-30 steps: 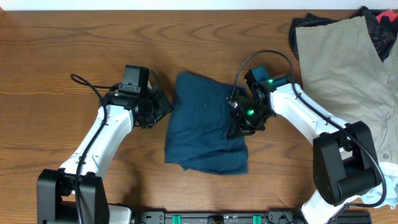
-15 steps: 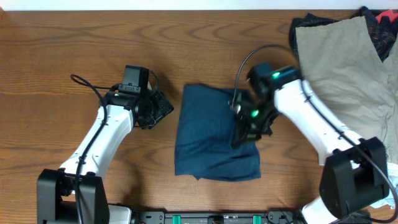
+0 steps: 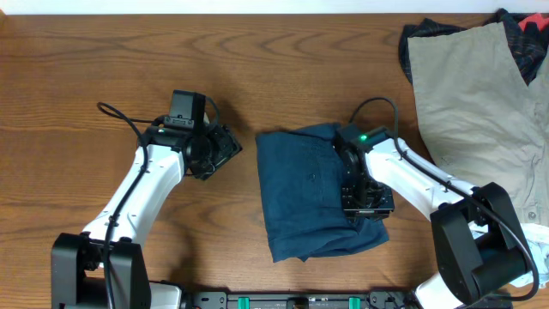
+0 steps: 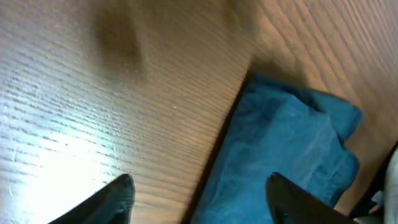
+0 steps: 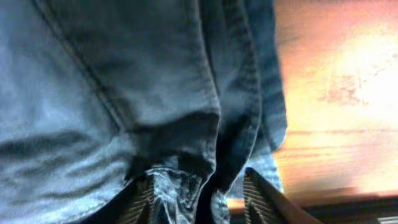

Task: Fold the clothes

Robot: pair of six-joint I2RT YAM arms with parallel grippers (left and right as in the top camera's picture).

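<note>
The dark navy shorts (image 3: 309,193) lie folded in a rough rectangle on the table's middle. My right gripper (image 3: 366,206) is at their right edge, opening around a bunched fold of the navy cloth. In the right wrist view the cloth (image 5: 124,74) fills the left and middle of the frame and is gathered between the fingers of the right gripper (image 5: 202,199). My left gripper (image 3: 225,148) is open and empty, just left of the shorts' far left corner. In the left wrist view the left gripper (image 4: 199,202) straddles the left edge of the shorts (image 4: 286,149) from above, not touching.
Beige khaki shorts (image 3: 480,94) are spread at the back right, with a dark red-and-black garment (image 3: 525,30) behind them. A small pale cloth (image 3: 536,257) lies at the front right edge. Bare wooden table (image 3: 86,69) lies to the left.
My right gripper has moved right and toward the front edge, pulling the navy shorts with it; the shorts now lie farther right. The left arm has stayed in place.
</note>
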